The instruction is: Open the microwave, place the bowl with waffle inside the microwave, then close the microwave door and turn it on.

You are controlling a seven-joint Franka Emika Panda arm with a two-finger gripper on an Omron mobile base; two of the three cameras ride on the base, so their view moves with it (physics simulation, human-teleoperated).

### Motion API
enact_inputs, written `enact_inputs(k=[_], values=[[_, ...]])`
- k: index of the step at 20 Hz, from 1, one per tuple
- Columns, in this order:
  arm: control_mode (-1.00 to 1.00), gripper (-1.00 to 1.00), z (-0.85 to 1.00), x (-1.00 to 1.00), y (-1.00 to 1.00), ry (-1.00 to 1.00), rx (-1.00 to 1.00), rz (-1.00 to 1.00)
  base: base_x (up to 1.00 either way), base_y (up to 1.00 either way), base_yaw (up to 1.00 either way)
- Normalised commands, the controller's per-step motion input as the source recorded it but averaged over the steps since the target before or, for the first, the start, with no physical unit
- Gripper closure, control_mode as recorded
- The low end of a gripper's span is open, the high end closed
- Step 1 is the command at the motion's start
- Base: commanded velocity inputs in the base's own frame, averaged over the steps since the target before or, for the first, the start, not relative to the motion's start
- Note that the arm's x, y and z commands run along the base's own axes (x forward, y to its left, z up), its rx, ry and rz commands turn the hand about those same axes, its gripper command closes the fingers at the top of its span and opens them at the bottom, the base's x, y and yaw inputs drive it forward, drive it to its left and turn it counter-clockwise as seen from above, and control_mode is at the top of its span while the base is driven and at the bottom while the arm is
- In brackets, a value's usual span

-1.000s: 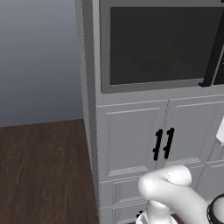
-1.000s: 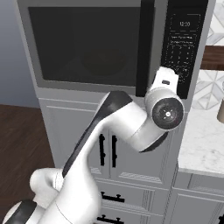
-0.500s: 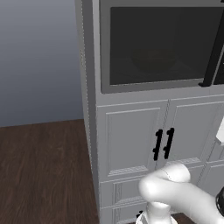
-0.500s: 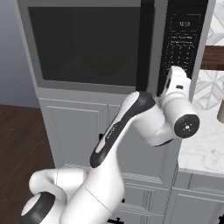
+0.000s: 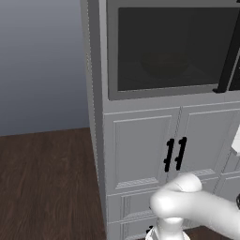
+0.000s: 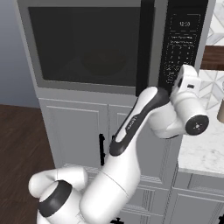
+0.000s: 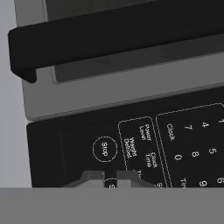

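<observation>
A: Where's the microwave [image 6: 109,43]?
B: Upper half of the right base view, built into a grey column; in the left base view it sits upper right; the microwave door [image 5: 173,47] is shut flush, dark glass in a grey frame.

A: And the handle?
B: Long black bar handle [image 6: 144,48], vertical, centre-right of the right base view, btwn the glass and the black keypad panel [image 6: 179,48]; in the hand view it lies as a thick black bar across the top, since that cam is rolled.

A: Gripper?
B: The gripper [image 7: 110,178] is at the bottom centre of the hand view; its two dark tips stand close together, only a thin slit btwn them, nothing held; they point at the keypad, just below the round Stop button [image 7: 105,148]; whether they touch the panel can't be told.

A: Arm posn?
B: In the right base view the white arm climbs from lower left to the hand [image 6: 188,87] at mid right, in front of the keypad's lower part.

A: Anything else?
B: Grey cupboard doors [image 5: 164,145] w/ small black handles under the microwave, lower centre of the left base view; dark wood floor [image 5: 47,183] lower left; marble counter [image 6: 203,148] at the right edge of the right base view.
</observation>
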Motion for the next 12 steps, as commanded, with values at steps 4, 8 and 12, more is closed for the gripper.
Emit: enact_inputs(k=[4,8,12], values=[[-1.00,1.00,0.00,0.37,-0.06,-0.07,0.00,0.00,0.00,0.00,0.00],[-1.00,1.00,0.00,0.13,-0.23,-0.10,0.00,0.00,0.00,0.00,0.00],[-1.00,1.00,-0.03,0.21,-0.15,-0.06,0.00,0.00,0.00,0.00,0.00]])
